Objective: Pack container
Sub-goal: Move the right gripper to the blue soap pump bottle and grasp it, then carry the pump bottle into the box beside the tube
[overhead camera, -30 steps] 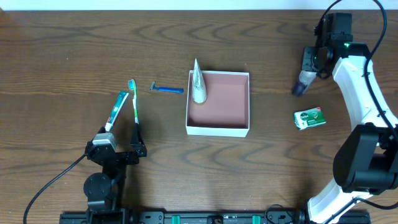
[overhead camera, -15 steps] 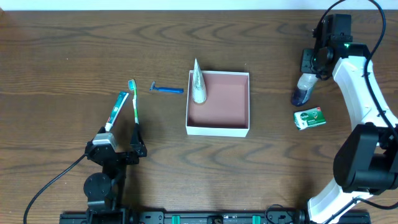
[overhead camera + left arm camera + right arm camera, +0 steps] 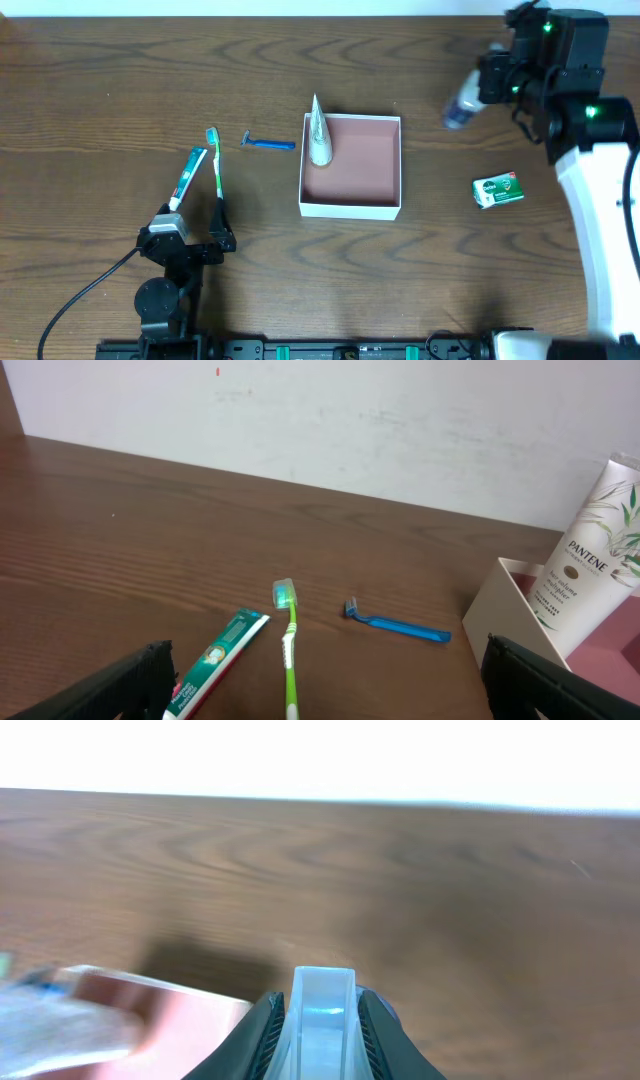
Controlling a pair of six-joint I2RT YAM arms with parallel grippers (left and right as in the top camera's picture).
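The container (image 3: pixel 350 209), a white-walled square box with a pink inside, sits mid-table; a white tube (image 3: pixel 319 135) leans in its left corner. My right gripper (image 3: pixel 480 88) hangs in the air to the container's upper right, shut on a small clear bottle (image 3: pixel 460 109) with a blue end. In the right wrist view the bottle (image 3: pixel 322 1010) is pinched between both fingers (image 3: pixel 262 1038), and the container (image 3: pixel 190 1020) is a blurred pink patch at lower left. My left gripper (image 3: pixel 190 245) rests open at the front left, just in front of a toothpaste tube (image 3: pixel 215 665) and a green toothbrush (image 3: pixel 290 650).
A blue razor (image 3: pixel 270 145) lies left of the container, near the toothbrush (image 3: pixel 216 160) and toothpaste (image 3: pixel 188 175). A green-and-white soap box (image 3: pixel 498 189) lies on the table at the right, below my right arm. A white wall runs along the table's far edge.
My right arm has lifted the bottle off the table and carried it up and to the left, nearer the container. The left arm has not moved.
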